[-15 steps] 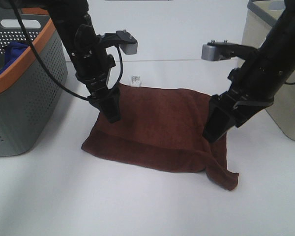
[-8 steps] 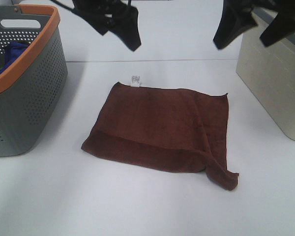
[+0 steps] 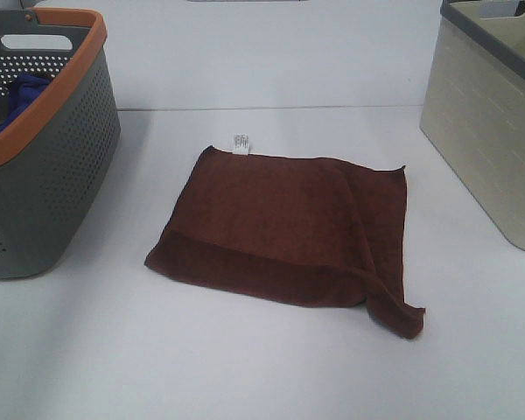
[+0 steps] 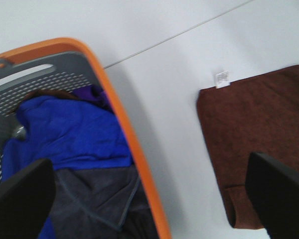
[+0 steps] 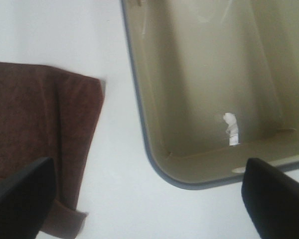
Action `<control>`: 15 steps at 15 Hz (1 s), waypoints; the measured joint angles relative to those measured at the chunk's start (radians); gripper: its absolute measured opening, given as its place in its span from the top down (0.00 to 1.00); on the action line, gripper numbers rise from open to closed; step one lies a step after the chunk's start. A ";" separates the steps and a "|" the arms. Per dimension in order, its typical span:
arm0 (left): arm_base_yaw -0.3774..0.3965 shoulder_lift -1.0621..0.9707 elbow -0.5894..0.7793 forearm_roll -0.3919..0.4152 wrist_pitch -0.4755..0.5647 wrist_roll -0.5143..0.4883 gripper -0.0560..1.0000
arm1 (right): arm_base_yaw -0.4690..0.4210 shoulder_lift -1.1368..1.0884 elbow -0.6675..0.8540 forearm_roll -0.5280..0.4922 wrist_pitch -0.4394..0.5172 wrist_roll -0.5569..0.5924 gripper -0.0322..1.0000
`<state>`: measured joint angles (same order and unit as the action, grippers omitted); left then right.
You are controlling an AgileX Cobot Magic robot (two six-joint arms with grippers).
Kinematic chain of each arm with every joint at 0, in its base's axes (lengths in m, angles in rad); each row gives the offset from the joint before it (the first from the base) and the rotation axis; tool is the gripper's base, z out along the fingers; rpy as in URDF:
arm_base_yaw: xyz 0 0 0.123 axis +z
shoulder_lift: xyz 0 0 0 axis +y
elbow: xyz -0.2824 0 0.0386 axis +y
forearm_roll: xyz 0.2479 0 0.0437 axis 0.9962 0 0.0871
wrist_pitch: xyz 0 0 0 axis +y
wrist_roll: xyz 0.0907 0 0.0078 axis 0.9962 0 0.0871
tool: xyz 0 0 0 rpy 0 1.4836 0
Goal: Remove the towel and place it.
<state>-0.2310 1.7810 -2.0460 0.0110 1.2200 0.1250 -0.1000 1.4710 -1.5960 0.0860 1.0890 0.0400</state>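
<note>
Two sets of fingers hang spread and empty above the counter (image 3: 245, 367), and you hold nothing in either. Your left fingers (image 4: 149, 199) stand wide apart: between them lies bare counter, under one fingertip the orange-rimmed grey basket (image 4: 139, 164) with its blue cloth (image 4: 70, 129), under the other the near edge of the towel (image 4: 259, 129). Your right fingers (image 5: 149, 204) are just as wide: one fingertip sits over the towel's folded side, the other past the rim of the beige bin (image 5: 154, 159), with bare counter between.

The towel (image 3: 284, 227) lies flat on the counter between the basket (image 3: 61, 166) and the bin (image 3: 481, 149), touching neither. It looks laid out as the task asks, though one corner nearest the camera is folded over and bunched.

If you handle it again, expect soft, light terry: it will sag, drape and fold on itself, never hold a shape. It should not slip much, and nothing about it is fragile. Pinch it at two corners along the far edge, close by the white tag (image 3: 241, 143), so it hangs open. The doubled hem at the near edge gives your fingers more bulk to bite.
</note>
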 joint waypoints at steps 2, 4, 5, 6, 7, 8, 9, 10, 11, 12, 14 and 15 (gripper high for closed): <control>0.107 -0.110 0.129 0.000 0.000 -0.008 0.01 | -0.034 -0.055 0.000 -0.004 0.001 -0.030 0.11; 0.199 -0.240 0.278 0.008 0.000 -0.017 0.01 | -0.034 -0.151 0.041 0.049 0.001 -0.055 0.11; 0.224 -0.311 0.354 0.009 0.000 -0.017 0.01 | -0.034 -0.209 0.082 0.079 0.001 -0.078 0.11; 0.239 -0.390 0.442 0.013 0.000 -0.017 0.01 | -0.034 -0.273 0.137 0.096 0.001 -0.096 0.11; 0.244 -0.480 0.535 0.023 -0.001 -0.017 0.01 | -0.034 -0.355 0.206 0.099 0.001 -0.103 0.11; 0.245 -0.524 0.572 0.025 -0.007 -0.017 0.01 | -0.034 -0.401 0.257 0.100 0.001 -0.109 0.11; 0.245 -0.613 0.670 0.029 -0.029 -0.017 0.01 | -0.034 -0.488 0.340 0.100 0.001 -0.111 0.11; 0.245 -0.693 0.759 0.029 -0.062 -0.017 0.01 | -0.034 -0.576 0.424 0.100 0.001 -0.112 0.11; 0.245 -0.774 0.844 0.034 -0.095 -0.017 0.01 | -0.034 -0.672 0.506 0.096 0.001 -0.112 0.11; 0.245 -0.861 0.931 0.039 -0.131 -0.017 0.01 | -0.034 -0.765 0.589 0.081 0.001 -0.115 0.12; 0.245 -1.021 1.077 0.045 -0.181 -0.013 0.01 | -0.034 -0.933 0.722 0.048 0.002 -0.118 0.12; 0.245 -1.186 1.192 0.051 -0.204 -0.010 0.01 | -0.034 -1.106 0.813 0.025 0.002 -0.133 0.12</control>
<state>0.0140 0.5950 -0.8540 0.0620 1.0160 0.1150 -0.1340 0.3650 -0.7830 0.1110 1.0910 -0.0930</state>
